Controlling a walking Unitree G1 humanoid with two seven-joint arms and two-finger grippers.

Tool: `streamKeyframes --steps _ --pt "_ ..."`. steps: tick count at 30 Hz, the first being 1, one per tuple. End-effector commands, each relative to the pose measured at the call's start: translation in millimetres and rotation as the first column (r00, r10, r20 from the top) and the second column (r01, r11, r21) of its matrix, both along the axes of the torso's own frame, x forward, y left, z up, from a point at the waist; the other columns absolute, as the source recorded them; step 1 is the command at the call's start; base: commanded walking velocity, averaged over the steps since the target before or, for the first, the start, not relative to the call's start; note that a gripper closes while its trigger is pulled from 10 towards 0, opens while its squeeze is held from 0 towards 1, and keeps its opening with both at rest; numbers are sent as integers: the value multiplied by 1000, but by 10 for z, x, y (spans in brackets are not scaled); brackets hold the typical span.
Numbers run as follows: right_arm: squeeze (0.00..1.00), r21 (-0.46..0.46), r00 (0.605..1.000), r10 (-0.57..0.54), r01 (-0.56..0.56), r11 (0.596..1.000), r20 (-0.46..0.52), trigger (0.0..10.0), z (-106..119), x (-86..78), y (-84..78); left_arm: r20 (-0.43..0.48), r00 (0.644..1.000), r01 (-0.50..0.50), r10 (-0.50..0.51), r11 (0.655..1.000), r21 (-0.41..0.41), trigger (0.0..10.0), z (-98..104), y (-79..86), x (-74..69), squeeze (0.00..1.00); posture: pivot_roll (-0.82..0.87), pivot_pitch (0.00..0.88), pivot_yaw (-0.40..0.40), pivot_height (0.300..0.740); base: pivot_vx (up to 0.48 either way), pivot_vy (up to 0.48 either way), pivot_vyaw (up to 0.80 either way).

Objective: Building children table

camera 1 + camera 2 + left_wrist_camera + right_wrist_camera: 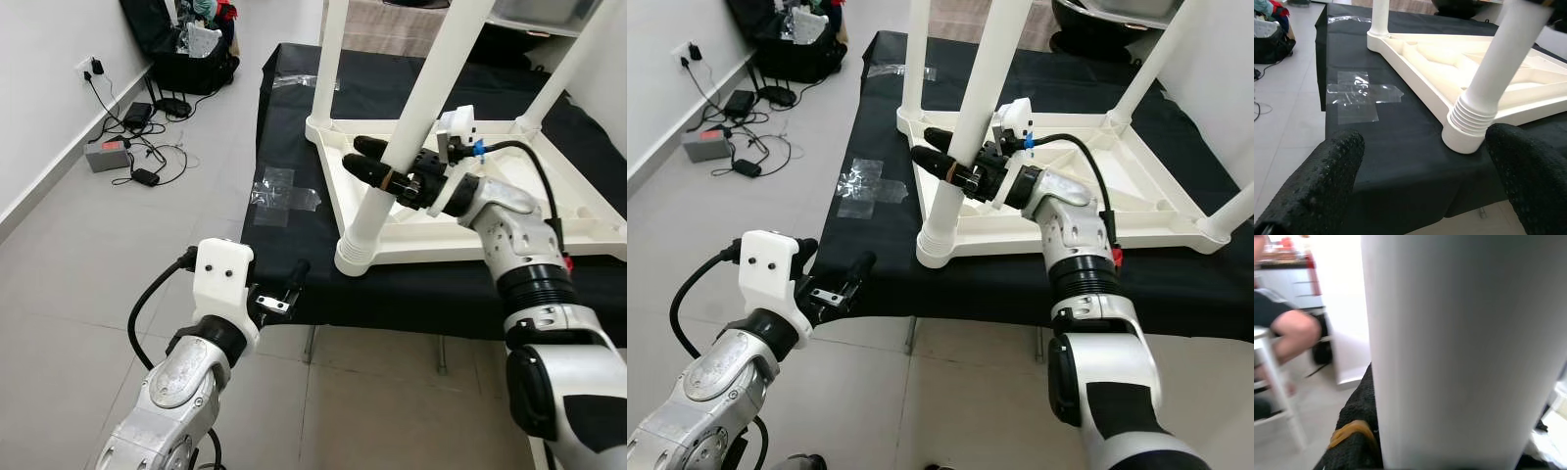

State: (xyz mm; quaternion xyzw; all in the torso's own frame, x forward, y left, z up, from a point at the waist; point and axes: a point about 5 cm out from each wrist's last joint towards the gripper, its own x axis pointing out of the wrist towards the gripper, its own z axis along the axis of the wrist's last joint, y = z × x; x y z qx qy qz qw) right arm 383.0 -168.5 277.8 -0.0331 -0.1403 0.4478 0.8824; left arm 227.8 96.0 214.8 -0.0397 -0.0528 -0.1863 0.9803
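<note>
White plastic kids' table (470, 211) lay upside down on black cloth (294, 147), legs up. Near leg (416, 117) stood tilted in corner socket w/ ribbed base. Right gripper (377, 162) clenched round that leg. Left gripper (289, 284) fingers apart, holding nothing, by cloth edge. Clear tape (279, 196) stuck on cloth nearby. Cables & bag (191, 49) on floor by wall.

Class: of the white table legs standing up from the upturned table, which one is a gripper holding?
The near-corner leg, nearest the robot: the right gripper is shut on it. The other legs stand untouched.
</note>
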Motion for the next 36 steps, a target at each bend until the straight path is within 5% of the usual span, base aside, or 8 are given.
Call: streamKeyframes --steps 1,16,23,26,30,32,34,36 --pt "0 -61 988 -110 103 993 -108 10000 -338 25 -74 -9 1000 3 -2 1000 6 10000 -5 14 -1 0 156 237 -89 740 0 0 0" --pt "0 -180 888 -438 412 893 -140 10000 -492 150 121 -6 1000 -13 13 1000 5 10000 0 27 26 0 144 241 -96 740 0 0 0" --pt "0 -151 747 -602 585 797 -282 10000 -529 278 212 -1 1000 -21 21 1000 3 10000 4 22 26 0 140 239 -109 740 0 0 0" --pt "0 -145 738 -612 598 788 -284 10000 -526 283 216 -2 1000 -21 21 1000 4 10000 0 22 25 0 139 238 -109 740 0 0 0" --pt "0 -147 653 -681 677 721 -331 10000 -592 290 208 -3 1000 -24 24 1000 8 10000 -22 48 21 0 138 237 -113 740 0 0 0" --pt "0 -147 653 -681 677 721 -331 10000 -592 290 208 -3 1000 -24 24 1000 8 10000 -22 48 21 0 138 237 -113 740 0 0 0" --pt "0 -149 581 -740 743 652 -340 10000 -620 290 162 -3 1000 -27 27 1000 9 10000 -27 51 22 0 138 234 -111 740 0 0 0" --pt "0 -149 552 -763 769 622 -337 10000 -625 289 143 -3 1000 -28 28 1000 9 10000 -28 52 26 0 138 234 -111 740 0 0 0"
